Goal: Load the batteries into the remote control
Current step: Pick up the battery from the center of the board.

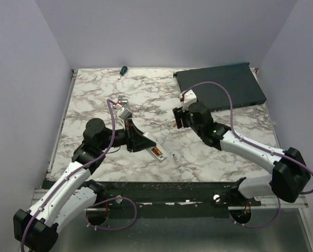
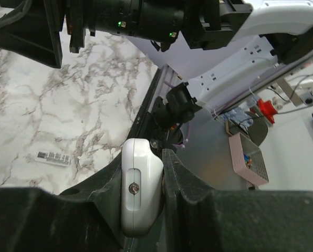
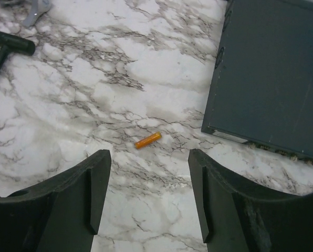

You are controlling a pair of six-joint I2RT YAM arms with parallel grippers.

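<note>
My left gripper (image 1: 139, 140) is shut on the white remote control (image 1: 152, 149) and holds it well above the table. The remote's open back shows an orange battery (image 1: 157, 153) seated inside. In the left wrist view the remote's rounded end (image 2: 141, 189) is clamped between the black fingers (image 2: 193, 205). My right gripper (image 1: 179, 118) is open and empty, hovering over the marble. In the right wrist view a second orange battery (image 3: 147, 140) lies on the table just ahead of the gap between the fingers (image 3: 96, 184).
A small white labelled strip (image 1: 176, 157) lies right of the remote and shows in the left wrist view (image 2: 54, 157). A large dark flat box (image 1: 222, 84) sits back right. A silver bracket (image 1: 124, 107) and a green-handled screwdriver (image 1: 123, 70) lie at the back.
</note>
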